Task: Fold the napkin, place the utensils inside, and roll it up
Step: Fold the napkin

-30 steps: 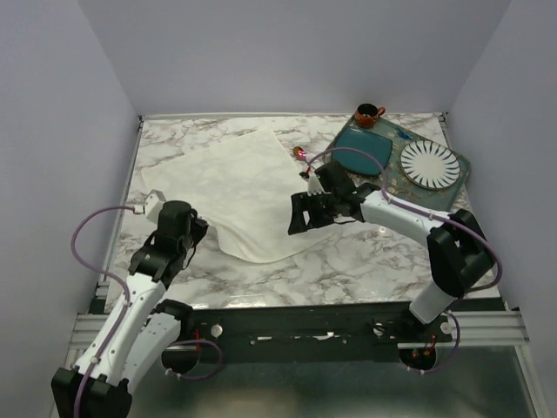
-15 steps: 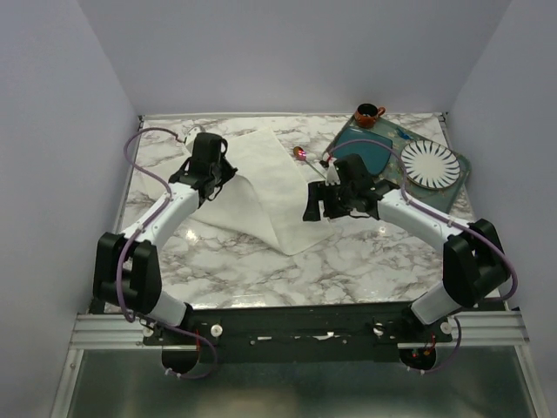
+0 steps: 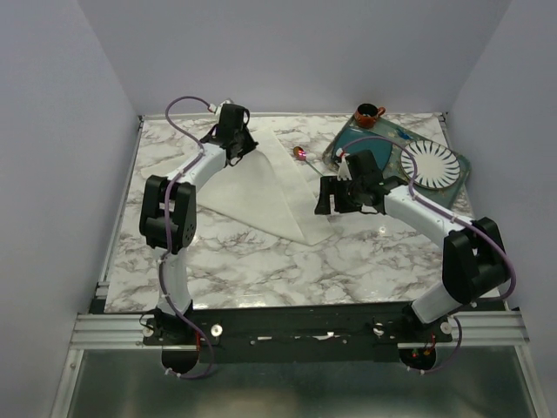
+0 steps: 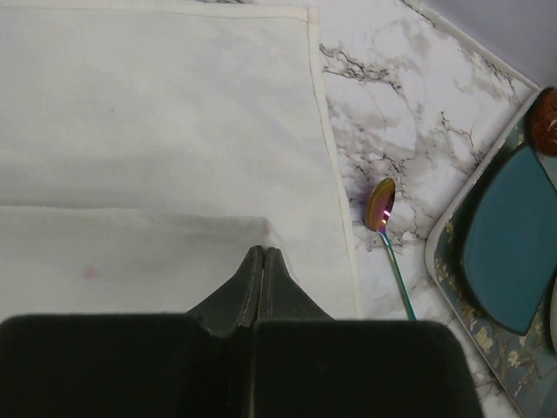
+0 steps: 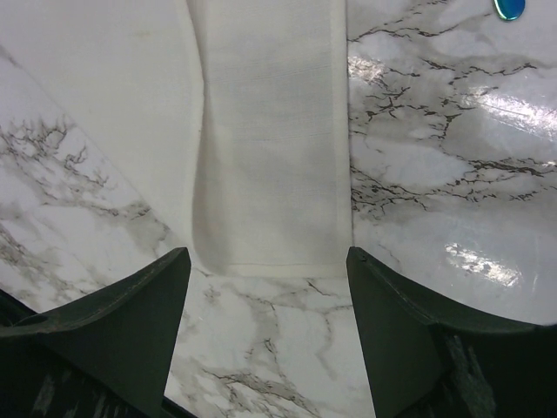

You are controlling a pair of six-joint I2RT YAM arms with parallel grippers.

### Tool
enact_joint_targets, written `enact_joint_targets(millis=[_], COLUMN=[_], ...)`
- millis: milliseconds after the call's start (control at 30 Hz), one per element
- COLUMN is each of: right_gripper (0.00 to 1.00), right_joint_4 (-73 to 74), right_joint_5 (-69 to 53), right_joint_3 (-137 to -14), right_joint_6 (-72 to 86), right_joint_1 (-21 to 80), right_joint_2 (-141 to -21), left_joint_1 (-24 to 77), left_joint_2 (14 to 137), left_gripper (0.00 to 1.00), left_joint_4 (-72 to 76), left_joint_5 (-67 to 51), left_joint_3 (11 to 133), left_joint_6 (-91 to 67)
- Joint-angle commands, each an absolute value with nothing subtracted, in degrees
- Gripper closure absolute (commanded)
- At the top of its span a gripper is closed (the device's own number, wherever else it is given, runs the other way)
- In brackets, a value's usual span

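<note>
Marble table (image 3: 261,261): left gripper (image 4: 261,257) clenched on the folded napkin (image 3: 261,187). The spoon (image 4: 392,244) lies just right of it. Right gripper (image 5: 268,261) is released (jaws wide) over the napkin's near corner. Its arm half-hides the tray (image 3: 400,135) holding a teal plate (image 3: 365,148), white plate (image 3: 429,164) and cup (image 3: 367,114).

No writing, label, brand mark, number or sign is showing legibly in any of the views.
</note>
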State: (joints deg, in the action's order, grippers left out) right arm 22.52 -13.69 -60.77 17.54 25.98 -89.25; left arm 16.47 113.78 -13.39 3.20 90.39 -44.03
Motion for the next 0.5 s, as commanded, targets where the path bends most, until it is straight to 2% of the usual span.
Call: enact_joint_targets(millis=[0,200,467], right_gripper=[0.19,0.19,0.19], right_joint_4=[23.3,23.3,23.2], right_joint_5=[-12.6,-12.7,-13.5], right_joint_3=[-61.1,-61.5,-62.1], right_joint_6=[16.7,16.5,16.4], right_joint_1=[25.2,25.0,24.5], right_joint_2=[-90.9,-91.9,-94.0], left_joint_1=[16.3,16.3,16.3], left_joint_2=[119.4,126.7,131.1], left_gripper=[1.0,1.0,1.0], left_joint_4=[-14.4,-16.6,-17.0], left_joint_5=[0.3,-1.6,-0.5], left_joint_3=[97.9,106.5,111.7], left_joint_6=[-42.4,-39.8,-38.8])
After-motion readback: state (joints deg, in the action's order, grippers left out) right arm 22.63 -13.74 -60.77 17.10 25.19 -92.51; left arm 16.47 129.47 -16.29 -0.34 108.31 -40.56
